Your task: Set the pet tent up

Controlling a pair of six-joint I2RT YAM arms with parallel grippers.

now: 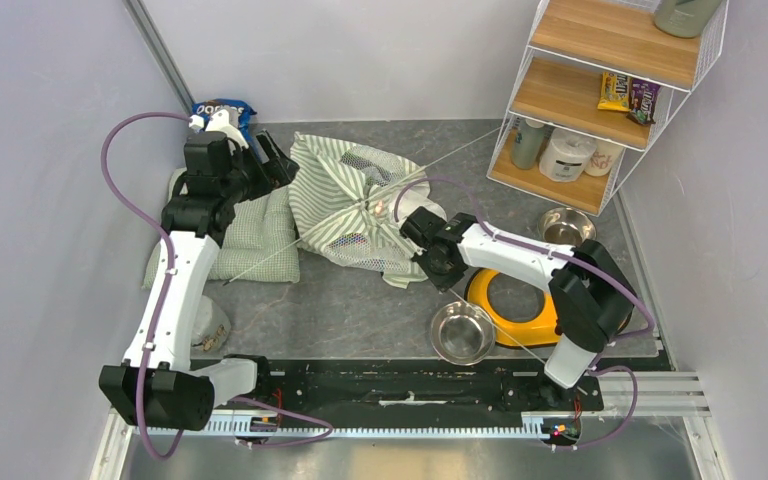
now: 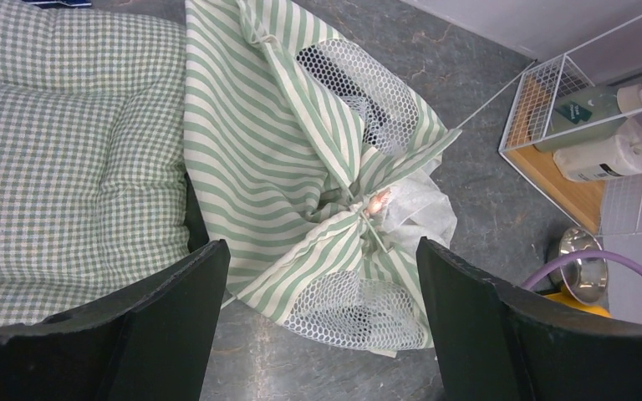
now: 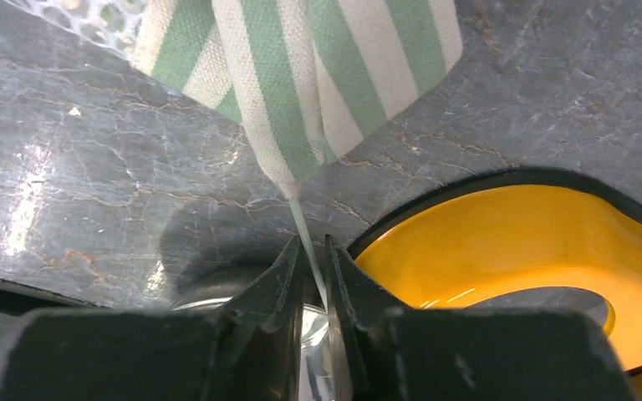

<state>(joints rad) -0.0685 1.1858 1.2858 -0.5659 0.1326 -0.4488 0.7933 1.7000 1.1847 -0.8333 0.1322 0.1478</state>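
Crumpled tent on the table, one pole pinched.
The striped tent [image 1: 345, 195] lies collapsed in the middle of the table [image 1: 360, 310], its edge against the checked cushion [image 1: 260, 235]. The right gripper [image 3: 311, 251] has its jaws clamped on a thin pole [image 3: 301, 221] that sticks out of a tent corner near the yellow bowl holder [image 3: 510, 242]. The left gripper [image 2: 319, 251] hovers above the tent, jaws wide apart.

Grey table [image 1: 360, 300]: pet tent [image 1: 330, 190], cushion [image 1: 260, 235], bowl [image 1: 461, 332]

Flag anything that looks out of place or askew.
The pet tent lies collapsed and crumpled, a thin pole pinched in the right gripper. One steel bowl sits apart from the yellow holder, whose visible opening is empty.
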